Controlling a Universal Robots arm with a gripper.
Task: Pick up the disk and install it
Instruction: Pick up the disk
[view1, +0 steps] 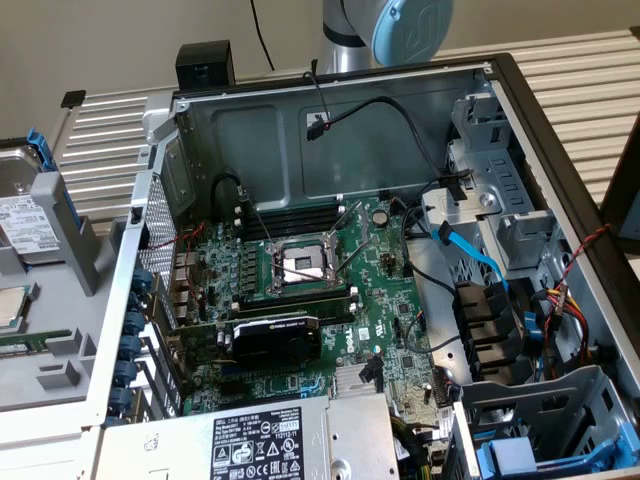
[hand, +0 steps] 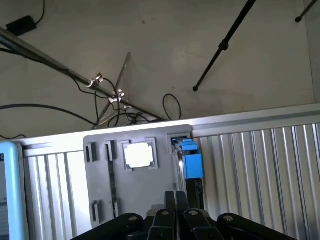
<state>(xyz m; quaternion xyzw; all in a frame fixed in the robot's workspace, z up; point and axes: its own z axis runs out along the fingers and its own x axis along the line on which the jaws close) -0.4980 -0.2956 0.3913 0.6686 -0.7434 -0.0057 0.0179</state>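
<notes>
**Disk in its holder, jaws shut and empty**

Gripper (hand: 176, 197): fingers pressed together with no visible gap and nothing between them. It holds nothing and touches nothing. It sits on the near side of the grey holder (hand: 142, 192), pointing at it, with the tips short of the slots.

Disk (hand: 192, 162): not yet picked. It stands on edge in a slot at the holder's far end, blue carrier tab up. Likely parked upright so the tab and the thin edges stick out for a pinch from above. In the exterior view it's at the far left, white label facing the camera, leaning on the holder's grey wall, just outside the case wall.

Processor chip (hand: 137, 155): flat in its own square recess, just beside the disk's slot, not touching it. Separate pockets keep the parts from shifting or getting mixed up.

Computer case (view1: 560, 130): on its side, side panel off, so everything is reachable from above. Metal drive cage (view1: 505, 225) is on the exterior view's right, well apart from the disk, with the motherboard (view1: 300, 270) between. A blue cable lies across the cage area. Can't tell which bay is free.

Arm (view1: 400, 25): one joint shows beyond the case's far wall.
</notes>
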